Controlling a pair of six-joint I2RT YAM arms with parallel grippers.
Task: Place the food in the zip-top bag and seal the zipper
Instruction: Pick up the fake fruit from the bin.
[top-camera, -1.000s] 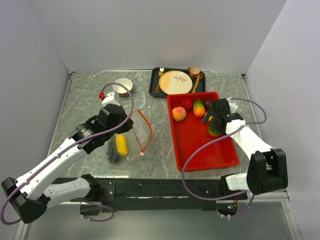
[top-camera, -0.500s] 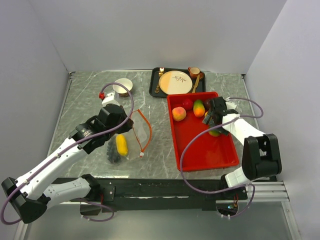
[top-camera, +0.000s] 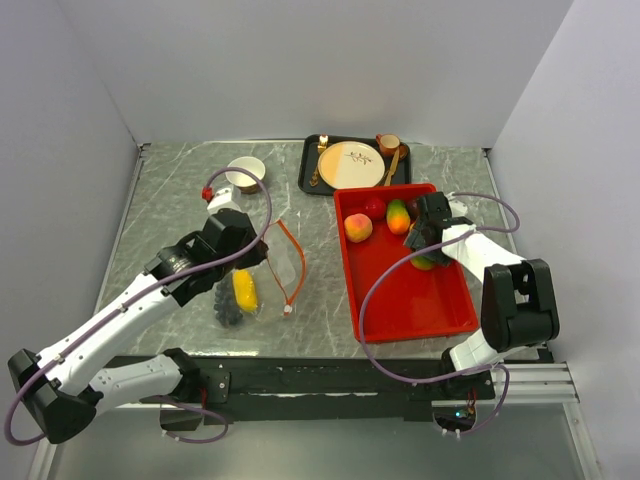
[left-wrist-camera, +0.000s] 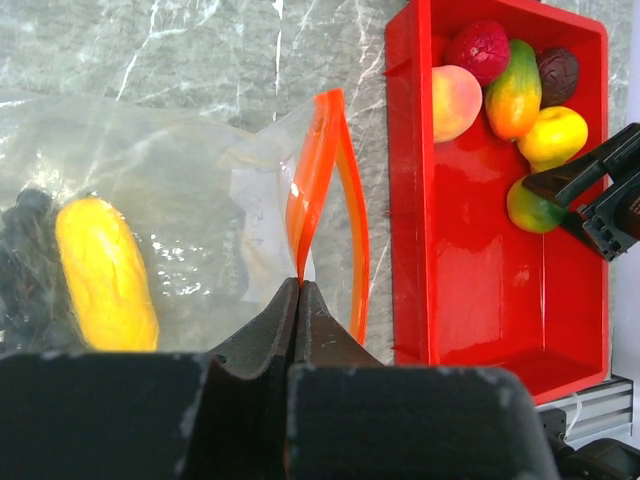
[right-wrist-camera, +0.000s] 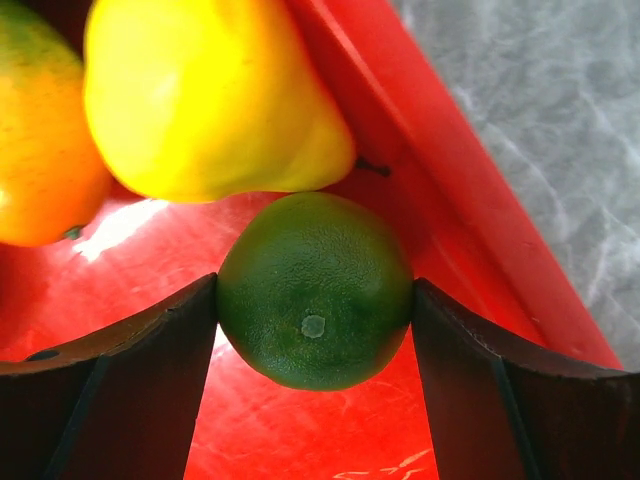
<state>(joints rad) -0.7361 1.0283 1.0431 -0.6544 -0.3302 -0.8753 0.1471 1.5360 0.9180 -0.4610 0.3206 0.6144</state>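
Note:
The clear zip-top bag (top-camera: 255, 278) lies left of the red tray (top-camera: 410, 300). It holds a yellow banana-like piece (left-wrist-camera: 105, 275) and dark grapes (left-wrist-camera: 20, 250). My left gripper (left-wrist-camera: 297, 285) is shut on the bag's orange-red zipper strip (left-wrist-camera: 312, 180) and holds the mouth up. My right gripper (right-wrist-camera: 315, 300) is shut on the green lime (right-wrist-camera: 315, 285), low over the tray's right side, beside the yellow pear (right-wrist-camera: 210, 100). The peach (top-camera: 358, 228), red apple (top-camera: 374, 208), mango (top-camera: 398, 215) and dark plum (left-wrist-camera: 558, 72) lie at the tray's far end.
A black tray with a cream plate (top-camera: 350, 163), cutlery and a cup (top-camera: 389, 144) stands behind the red tray. A small bowl (top-camera: 246, 173) sits at the back left. The red tray's right wall (right-wrist-camera: 440, 170) is close to my right fingers.
My right arm's elbow has swung in toward the tray and the gripper has shifted slightly left at the lime. My left arm has barely moved and still holds the strip.

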